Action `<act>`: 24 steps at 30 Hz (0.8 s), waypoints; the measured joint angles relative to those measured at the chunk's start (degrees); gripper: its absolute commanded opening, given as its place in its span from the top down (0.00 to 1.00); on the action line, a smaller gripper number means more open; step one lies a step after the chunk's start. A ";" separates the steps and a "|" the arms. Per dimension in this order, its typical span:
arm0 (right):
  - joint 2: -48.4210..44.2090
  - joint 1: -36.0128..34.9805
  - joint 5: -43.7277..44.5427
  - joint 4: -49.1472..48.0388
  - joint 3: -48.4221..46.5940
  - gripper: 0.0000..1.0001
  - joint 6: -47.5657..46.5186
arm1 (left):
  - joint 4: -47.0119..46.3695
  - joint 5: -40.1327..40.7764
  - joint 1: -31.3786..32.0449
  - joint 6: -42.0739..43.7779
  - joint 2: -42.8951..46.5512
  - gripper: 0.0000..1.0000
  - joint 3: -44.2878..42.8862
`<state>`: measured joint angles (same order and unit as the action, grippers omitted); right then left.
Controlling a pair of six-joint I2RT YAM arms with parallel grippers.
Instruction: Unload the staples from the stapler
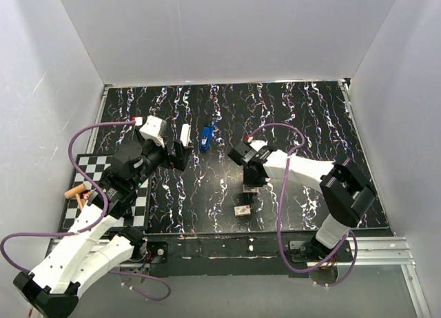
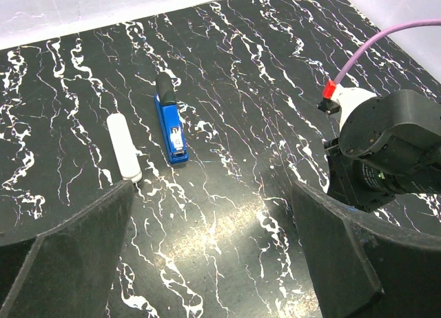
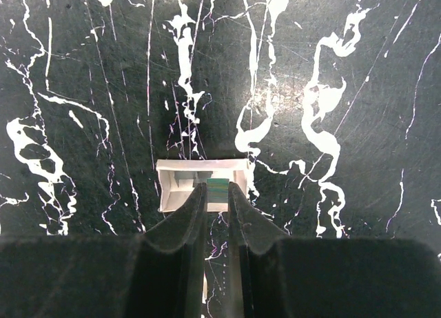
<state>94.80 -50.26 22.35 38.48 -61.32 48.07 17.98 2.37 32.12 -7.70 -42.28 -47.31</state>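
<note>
This is a robotics lab test cell. Plain white panels (image 1: 227,28) box in three sides of a table (image 1: 289,104) topped with black marbled sheet. A left arm (image 1: 83,252) and a right arm (image 1: 303,170) are bolted at its near edge, beside a bare metal rail (image 1: 386,247), with purple cables (image 1: 280,214) looping loose. A black-and-white checkerboard (image 1: 93,170) lies at the left edge.

Black marbled table (image 1: 289,118), blue stapler (image 1: 205,137) beside white bar (image 2: 124,149), small box (image 1: 242,210), checkerboard mat (image 1: 93,167) at left
</note>
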 measured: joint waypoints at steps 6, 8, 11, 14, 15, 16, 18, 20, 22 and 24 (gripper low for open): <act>0.02 0.07 0.00 -0.04 0.37 0.81 -0.02 | 0.00 -0.02 0.00 0.02 -0.09 0.02 0.00; 0.02 0.09 -0.02 -0.09 0.37 0.80 0.00 | 0.00 -0.02 0.00 0.02 -0.15 0.02 0.00; 0.04 0.17 0.00 -0.11 0.39 0.79 0.00 | 0.00 -0.02 0.00 0.02 -0.31 0.02 0.00; 0.07 0.28 0.00 -0.11 0.39 0.78 0.00 | 0.00 -0.02 0.00 0.02 -0.39 0.02 0.00; 0.07 0.33 -0.02 -0.13 0.39 0.77 0.00 | 0.00 -0.02 0.00 0.02 -0.39 0.02 0.00; 0.07 0.33 -0.02 -0.13 0.39 0.76 0.00 | -0.02 -0.02 0.00 0.02 -0.39 0.02 0.00; 0.17 0.37 -0.02 -0.20 0.39 0.73 0.00 | 0.00 -0.02 0.00 0.02 -0.44 0.02 0.00; 0.31 0.37 -0.04 -0.50 0.39 0.68 0.00 | 0.00 -0.02 0.00 0.02 -0.48 0.02 0.00; 0.39 0.39 -0.07 -0.83 0.39 0.66 0.02 | 0.00 -0.02 0.00 0.02 -0.57 0.02 0.00; 0.44 0.39 -0.17 -1.07 0.39 0.66 0.02 | 0.00 -0.02 0.00 0.02 -0.70 0.02 0.00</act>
<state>95.24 -49.87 22.17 37.41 -60.93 48.10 17.98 2.35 32.12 -7.68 -42.98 -47.31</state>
